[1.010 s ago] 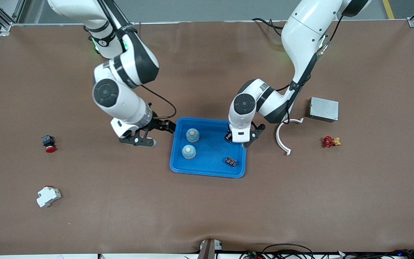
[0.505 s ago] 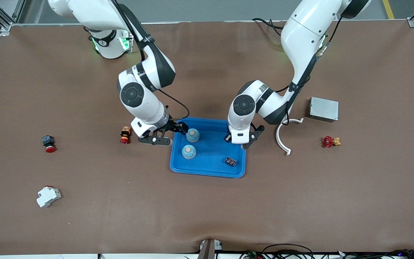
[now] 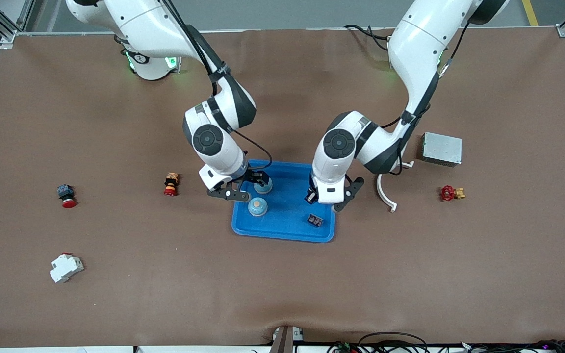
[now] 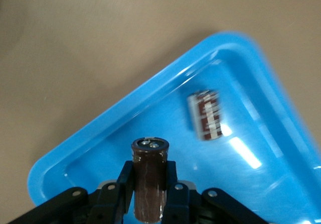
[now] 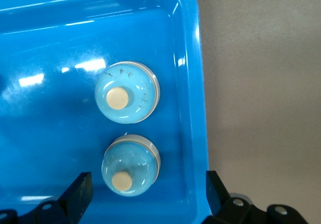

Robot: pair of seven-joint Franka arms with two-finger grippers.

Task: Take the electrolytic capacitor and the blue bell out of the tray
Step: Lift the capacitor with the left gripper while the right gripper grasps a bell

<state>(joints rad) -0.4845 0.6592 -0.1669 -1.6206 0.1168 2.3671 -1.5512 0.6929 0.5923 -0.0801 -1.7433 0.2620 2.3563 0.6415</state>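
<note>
since its upright sides suit a pinch, the left claw is clamped on the brown cylindrical electrolytic capacitor over the bright blue plastic tray. the right claw hangs spread apart over the farther pale blue domed bell, apparently lining up a grasp.

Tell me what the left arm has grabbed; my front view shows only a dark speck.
Observer: The left end effector is shut on a brown capacitor, held upright over the tray.
Operator: Anything else below it?
Observer: A reddish cylinder lies on its side in the tray.
Operator: And the right arm?
Observer: The right end effector is open, with one blue bell between its fingers.
</note>
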